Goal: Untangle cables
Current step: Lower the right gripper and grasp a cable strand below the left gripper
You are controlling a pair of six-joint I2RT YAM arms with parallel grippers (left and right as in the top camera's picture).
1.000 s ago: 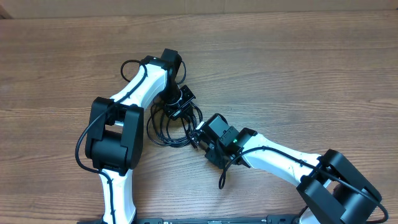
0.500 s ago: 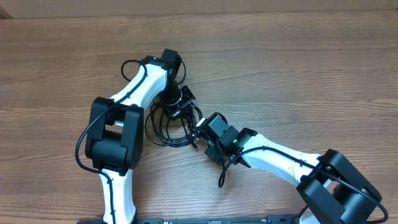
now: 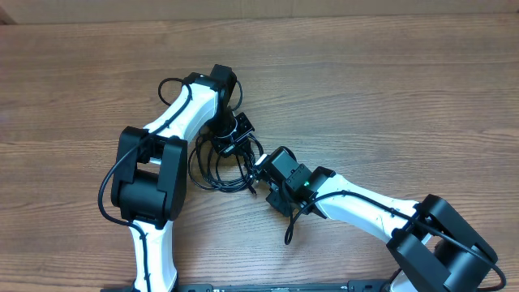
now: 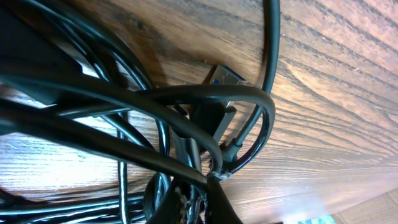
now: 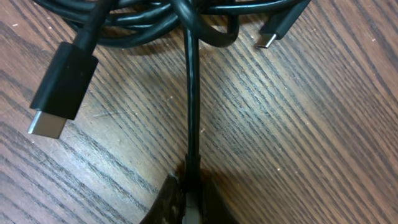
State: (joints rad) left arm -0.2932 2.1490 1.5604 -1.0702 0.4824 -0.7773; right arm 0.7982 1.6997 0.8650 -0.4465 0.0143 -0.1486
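Where the looped bundle of thin black flexible cables point(image 3: 212, 166) lies on the brown wood-grain table point(image 3: 389, 89) between both arms, I read the left gripper point(image 3: 238, 138) at its upper edge, jaws pinched on one loop, and the right gripper point(image 3: 259, 168) at its right edge, jaws clamped on a single strand.

Blocked: cables point(image 3: 212, 169) coil packed between your left arm point(image 3: 182, 113) and right gripper point(image 3: 258, 166) | Free: open table point(image 3: 389, 89) beyond and to your right.
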